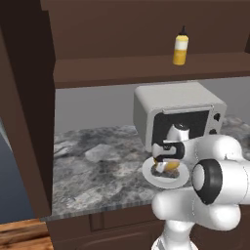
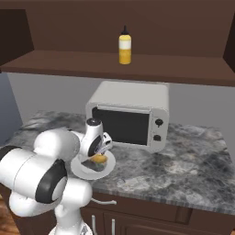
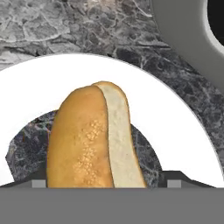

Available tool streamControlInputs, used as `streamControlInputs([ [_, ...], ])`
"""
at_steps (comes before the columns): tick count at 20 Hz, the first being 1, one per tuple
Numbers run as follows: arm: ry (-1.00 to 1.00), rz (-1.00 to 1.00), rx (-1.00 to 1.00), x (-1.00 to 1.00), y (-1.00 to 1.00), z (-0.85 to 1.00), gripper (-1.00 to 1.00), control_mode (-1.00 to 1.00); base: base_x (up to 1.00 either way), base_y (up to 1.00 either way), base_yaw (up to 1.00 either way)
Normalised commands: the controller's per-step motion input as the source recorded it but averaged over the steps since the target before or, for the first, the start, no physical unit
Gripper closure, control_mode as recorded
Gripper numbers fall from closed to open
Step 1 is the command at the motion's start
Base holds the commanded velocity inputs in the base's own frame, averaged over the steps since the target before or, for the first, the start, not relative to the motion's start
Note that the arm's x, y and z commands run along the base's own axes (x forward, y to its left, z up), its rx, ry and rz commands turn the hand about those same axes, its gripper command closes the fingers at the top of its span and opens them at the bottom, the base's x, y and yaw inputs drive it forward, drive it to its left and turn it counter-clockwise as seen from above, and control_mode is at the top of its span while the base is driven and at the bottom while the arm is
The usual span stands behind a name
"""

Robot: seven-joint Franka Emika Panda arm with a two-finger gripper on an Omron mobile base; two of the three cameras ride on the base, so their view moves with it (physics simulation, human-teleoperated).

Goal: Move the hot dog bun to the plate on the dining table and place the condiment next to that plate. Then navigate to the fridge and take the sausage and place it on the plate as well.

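The hot dog bun (image 3: 87, 140), golden-tan with a cream cut side, lies on a bright white round plate (image 3: 175, 127) on a wall counter. My gripper (image 3: 107, 181) reaches straight down over it, open, with one fingertip (image 3: 175, 179) on each side of the bun and a small gap on the right. From the base, the gripper (image 1: 165, 165) (image 2: 97, 156) stands over the bun (image 1: 168, 168) (image 2: 98, 159) in front of the microwave. The yellow condiment (image 1: 180, 48) (image 2: 125, 46) stands upright on the wooden shelf above. The task's plate, dining table, fridge and sausage are out of view.
A grey microwave (image 1: 171, 100) (image 2: 133, 98) stands just behind the white plate (image 1: 149, 176) (image 2: 80, 170) on the marbled counter (image 1: 97, 171) (image 2: 193, 160). A dark wooden shelf (image 1: 146, 68) (image 2: 92, 62) runs overhead. A tall brown cabinet side (image 1: 24, 122) walls off the left.
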Motion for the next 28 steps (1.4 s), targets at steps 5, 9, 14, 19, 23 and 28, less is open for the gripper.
streamControlInputs([
  [5,-0.12,0.00,-0.01,-0.24,0.00,0.17,1.00,-1.00,0.00,0.00,0.00],
  [9,-0.25,-0.01,-0.01,-0.44,0.00,0.88,1.00,-1.00,0.00,0.00,0.00],
  [14,-0.16,-0.03,-0.01,-0.56,0.00,1.00,1.00,-1.00,0.00,0.00,0.00],
  [19,0.00,-0.23,0.00,-0.70,0.00,0.98,1.00,-1.00,0.00,0.00,0.00],
  [23,0.04,-0.34,0.00,-0.56,0.00,0.91,1.00,-1.00,0.00,0.00,0.00],
  [28,0.05,-0.27,0.04,-0.46,0.00,0.77,1.00,-1.00,0.00,0.00,0.00],
])
